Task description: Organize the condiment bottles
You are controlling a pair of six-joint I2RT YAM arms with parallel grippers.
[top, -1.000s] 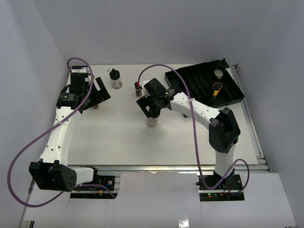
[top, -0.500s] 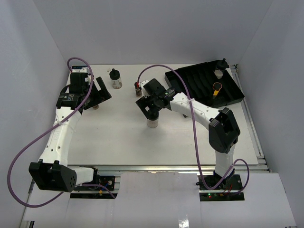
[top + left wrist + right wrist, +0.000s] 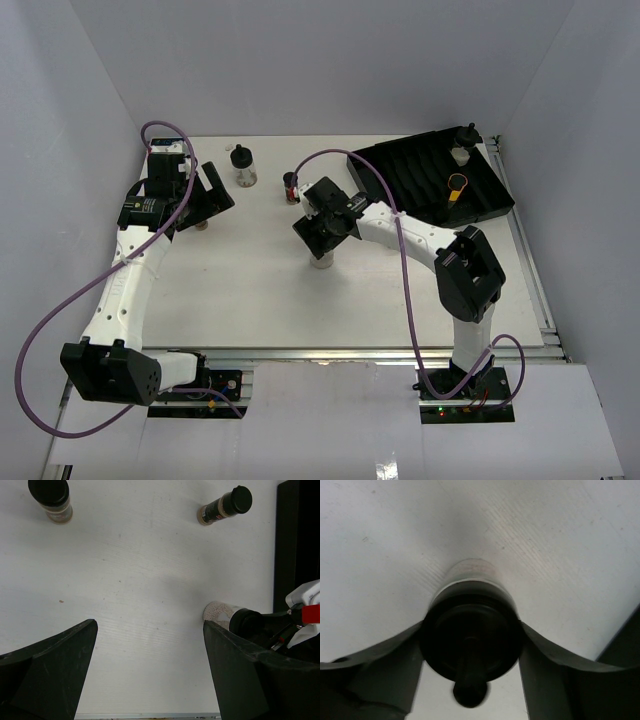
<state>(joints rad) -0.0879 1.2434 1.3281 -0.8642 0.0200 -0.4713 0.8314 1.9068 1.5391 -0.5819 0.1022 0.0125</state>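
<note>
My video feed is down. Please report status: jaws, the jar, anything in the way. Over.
Left gripper: jaws open, empty. Right gripper: jaws shut on whitish jar cap. Path to tray looks clear.

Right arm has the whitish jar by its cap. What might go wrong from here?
1. The right gripper pinches only the black cap of the whitish jar; the cap may slip or the jar swing when lifted.
2. The dark jar stands close beside that gripper; a swing to the back left could knock it.
3. A yellow jar sits in the tray and may crowd placement.
</note>
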